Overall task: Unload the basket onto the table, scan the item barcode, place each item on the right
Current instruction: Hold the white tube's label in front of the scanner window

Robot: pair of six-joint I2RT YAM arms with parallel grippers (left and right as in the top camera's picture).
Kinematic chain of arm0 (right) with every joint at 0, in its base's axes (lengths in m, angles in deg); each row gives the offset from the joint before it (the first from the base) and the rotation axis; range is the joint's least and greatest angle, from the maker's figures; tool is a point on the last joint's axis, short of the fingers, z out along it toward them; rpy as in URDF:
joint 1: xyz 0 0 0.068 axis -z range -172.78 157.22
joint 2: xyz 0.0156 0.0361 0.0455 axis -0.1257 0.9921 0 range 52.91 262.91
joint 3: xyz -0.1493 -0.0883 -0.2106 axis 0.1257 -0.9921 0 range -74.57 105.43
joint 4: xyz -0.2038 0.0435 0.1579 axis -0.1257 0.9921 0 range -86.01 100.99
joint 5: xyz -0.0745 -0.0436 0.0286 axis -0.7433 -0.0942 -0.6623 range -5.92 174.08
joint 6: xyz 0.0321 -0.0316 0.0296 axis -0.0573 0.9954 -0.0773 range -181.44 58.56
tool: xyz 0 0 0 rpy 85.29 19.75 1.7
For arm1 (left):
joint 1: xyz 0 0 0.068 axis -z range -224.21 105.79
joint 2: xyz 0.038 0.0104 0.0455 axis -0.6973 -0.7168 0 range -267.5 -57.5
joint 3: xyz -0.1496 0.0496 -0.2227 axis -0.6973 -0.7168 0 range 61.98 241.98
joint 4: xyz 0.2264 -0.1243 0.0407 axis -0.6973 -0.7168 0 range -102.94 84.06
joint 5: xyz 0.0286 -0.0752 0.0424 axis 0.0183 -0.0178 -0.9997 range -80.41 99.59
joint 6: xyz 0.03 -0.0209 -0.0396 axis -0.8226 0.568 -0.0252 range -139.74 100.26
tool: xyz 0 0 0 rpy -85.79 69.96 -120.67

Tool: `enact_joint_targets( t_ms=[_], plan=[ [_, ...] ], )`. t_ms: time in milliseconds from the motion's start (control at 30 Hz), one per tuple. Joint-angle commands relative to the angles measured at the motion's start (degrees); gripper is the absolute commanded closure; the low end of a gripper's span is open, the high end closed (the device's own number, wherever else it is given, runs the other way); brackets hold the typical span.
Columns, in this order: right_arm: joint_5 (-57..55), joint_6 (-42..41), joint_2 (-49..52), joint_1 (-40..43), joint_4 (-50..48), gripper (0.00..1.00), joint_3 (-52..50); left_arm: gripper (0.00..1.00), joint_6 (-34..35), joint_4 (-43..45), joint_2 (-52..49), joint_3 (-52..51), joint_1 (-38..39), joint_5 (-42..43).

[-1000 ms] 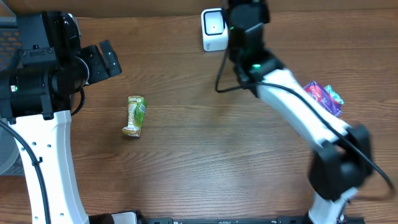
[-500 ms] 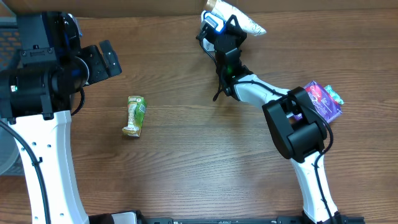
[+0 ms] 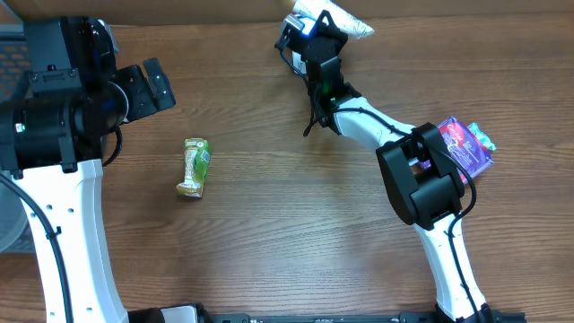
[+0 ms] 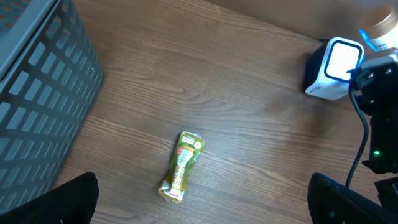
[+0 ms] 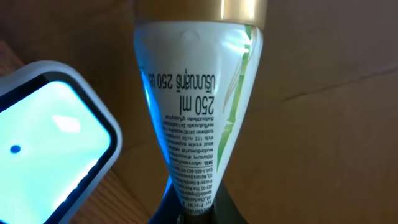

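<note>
Tube [image 5: 198, 118], white with a green bamboo print and a gold cap [image 5: 200, 9], fills the centre of the right wrist view. Cap is at the top edge of the frame, flat crimped end at the bottom edge. "250 ml" and small print read upside down on it. No barcode can be made out on the side that shows.

Right gripper [image 5: 186, 214] is clenched on the crimped end, with dark fingers just visible at the bottom centre.

Scanner [image 5: 53, 146] is at the left of that frame, just beside the tube, with its window lit pale blue. Cannot tell if the two touch.

In the overhead view the right arm [image 3: 421, 170] stretches from the lower right to the top centre, with the tube at the top edge, above the table [image 3: 287, 233].

Left gripper [image 4: 202, 208] hangs released, its fingers [image 4: 59, 202] wide at the bottom corners of the left wrist view, nothing between them. It sits in the upper left of the overhead view.

Green pouch [image 3: 194, 166] lies flat on the table left of centre, well apart from both grippers.

Purple packets [image 3: 466, 144] lie at the right edge, partly under the right arm.

Grey mesh basket [image 4: 37, 93] is in the upper left of the left wrist view.
</note>
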Motion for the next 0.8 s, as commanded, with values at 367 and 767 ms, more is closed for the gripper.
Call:
enact_joint_targets(
  t_ms=[367, 767],
  plan=[
    [-3.26, 1.81, 0.59, 0.85, 4.85, 0.96, 2.27, 0.00, 0.59, 0.20, 0.33, 0.39, -0.13, -0.37],
    [-7.17, 1.81, 0.59, 0.90, 5.33, 0.96, 2.27, 0.01, 0.59, 0.20, 0.33, 0.39, -0.13, -0.37]
  ],
)
